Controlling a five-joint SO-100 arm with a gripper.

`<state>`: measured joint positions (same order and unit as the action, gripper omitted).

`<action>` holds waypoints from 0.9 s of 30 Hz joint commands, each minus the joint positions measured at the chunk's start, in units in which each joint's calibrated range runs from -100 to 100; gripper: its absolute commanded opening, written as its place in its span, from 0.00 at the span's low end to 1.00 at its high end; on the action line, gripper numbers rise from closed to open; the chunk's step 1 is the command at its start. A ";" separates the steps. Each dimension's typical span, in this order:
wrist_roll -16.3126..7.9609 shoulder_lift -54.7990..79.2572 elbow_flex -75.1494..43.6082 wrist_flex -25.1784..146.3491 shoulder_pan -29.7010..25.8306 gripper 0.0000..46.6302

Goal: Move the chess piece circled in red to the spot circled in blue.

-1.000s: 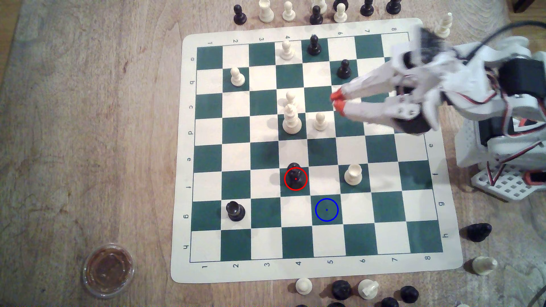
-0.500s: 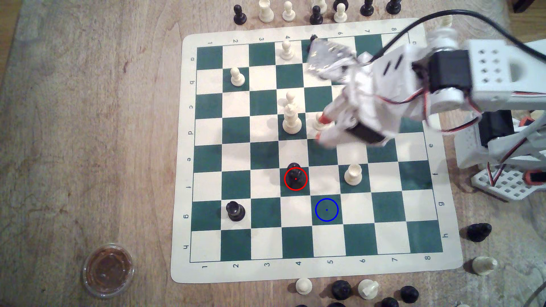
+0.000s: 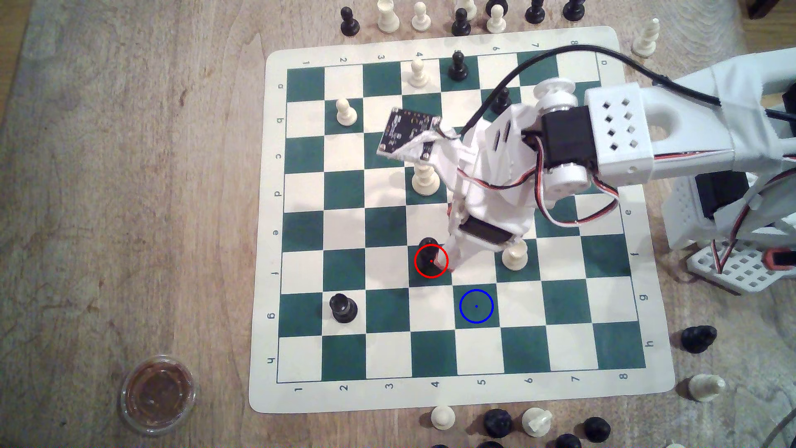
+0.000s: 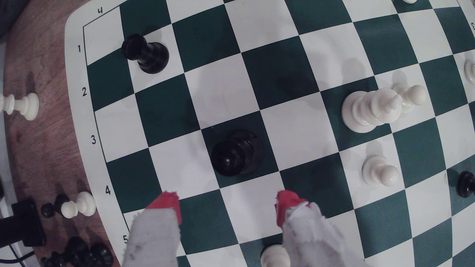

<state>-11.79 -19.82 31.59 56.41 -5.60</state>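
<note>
Our pincer [image 4: 227, 208] hangs spread, its two red-tipped fingers [image 4: 167, 204] well parted and nothing between them. In the wrist view the tips sit just short of the tall black piece [image 4: 237, 153], not yet flanking it; in the exterior view a tip overlaps the red ring at the piece's side, though we cannot tell whether it touches.

We judge the task barely begun: the tall black piece [image 3: 428, 254] stands upright on its red-ringed green square, ungrasped, and the blue-ringed square [image 3: 476, 306] lies bare, one step diagonally away toward the exterior view's lower right. What is left, as we read it: bring the fingers around the piece, close, lift, carry across and set down.

Room looks fair. The white squares touching the piece's own square are bare. The nearest neighbour is a white rook-like piece [image 3: 514, 255] two squares off to the exterior view's right, close under the arm, which we would watch. The white king [image 3: 425, 178] stands farther up the board and the black crowned piece [image 3: 342, 307] well apart. The board's edge [image 3: 461, 398] and the captured pieces on the table [image 3: 129, 172] lie far from the short path.
</note>
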 commanded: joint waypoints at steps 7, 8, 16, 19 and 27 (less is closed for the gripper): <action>0.10 3.09 -5.75 -5.64 0.25 0.46; 0.20 3.52 -5.75 -5.64 0.25 0.45; 0.54 7.08 -6.93 -6.70 -0.22 0.43; 0.59 7.85 -7.74 -6.78 -0.30 0.42; 0.83 10.31 -7.92 -7.85 -0.54 0.38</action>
<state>-11.31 -9.09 28.87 49.64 -5.60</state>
